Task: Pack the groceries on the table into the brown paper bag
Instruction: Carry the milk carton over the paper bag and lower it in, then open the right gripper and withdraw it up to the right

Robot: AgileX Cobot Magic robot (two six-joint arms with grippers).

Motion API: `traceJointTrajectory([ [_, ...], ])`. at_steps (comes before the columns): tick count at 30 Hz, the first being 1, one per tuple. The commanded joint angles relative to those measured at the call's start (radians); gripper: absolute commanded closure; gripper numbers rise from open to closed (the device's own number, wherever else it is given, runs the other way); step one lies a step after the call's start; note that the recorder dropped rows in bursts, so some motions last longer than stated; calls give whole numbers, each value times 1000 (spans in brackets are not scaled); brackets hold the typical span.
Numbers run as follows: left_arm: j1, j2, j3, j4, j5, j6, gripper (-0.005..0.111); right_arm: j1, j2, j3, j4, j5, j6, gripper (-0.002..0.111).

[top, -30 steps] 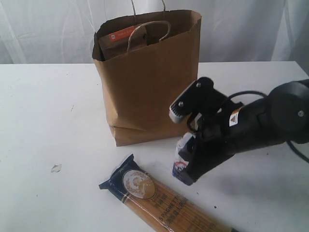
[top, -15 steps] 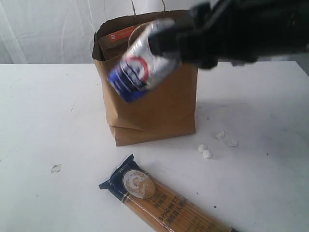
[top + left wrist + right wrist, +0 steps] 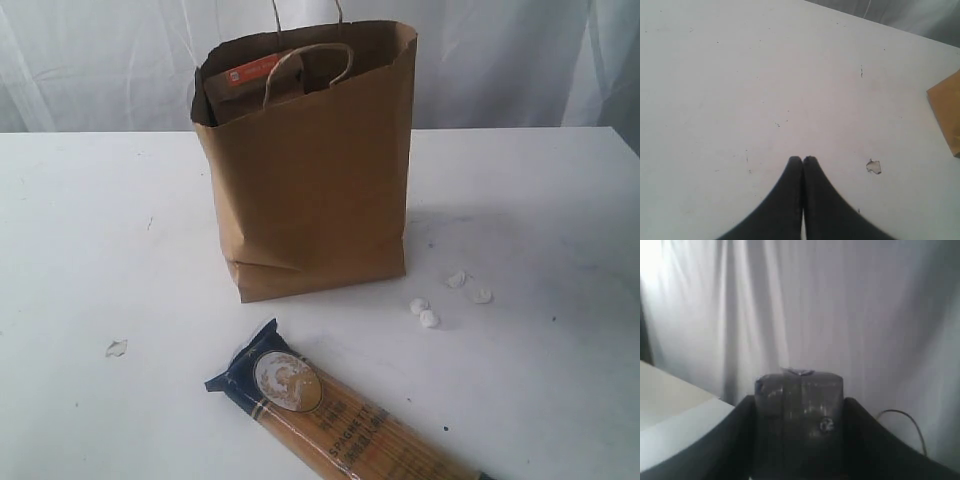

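Evidently next in, the carton [image 3: 800, 390] sits clamped in the right gripper [image 3: 799, 410], a handle of the bag in its view. Left gripper [image 3: 803, 161]: fingers together.

White speckled surface [image 3: 90, 230] held an upright brown paper bag [image 3: 310, 190], a spaghetti packet [image 3: 335, 415] (lying flat) and crumpled white scraps [image 3: 428, 318].

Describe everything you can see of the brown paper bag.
The brown paper bag is kraft paper, standing upright on the white table, behind the spaghetti packet and apart from it. Its mouth is open, the rim uneven, the lower front creased. Twisted paper handles rise at the top. A brown pouch with orange label shows inside, toward the exterior view's left. Nothing else visibly touches it.
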Motion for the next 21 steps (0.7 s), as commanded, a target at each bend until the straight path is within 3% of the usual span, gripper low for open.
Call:
traceJointTrajectory([
  [1, 0, -7, 5, 1, -29, 20, 107, -1, 132, -44, 26, -138, -16, 77],
  [15, 0, -7, 5, 1, -49, 79, 107, -1, 379, -48, -16, -245, -126, 77],
  [21, 0, -7, 5, 1, -49, 79, 107, -1, 381, -48, -7, -243, -127, 60],
])
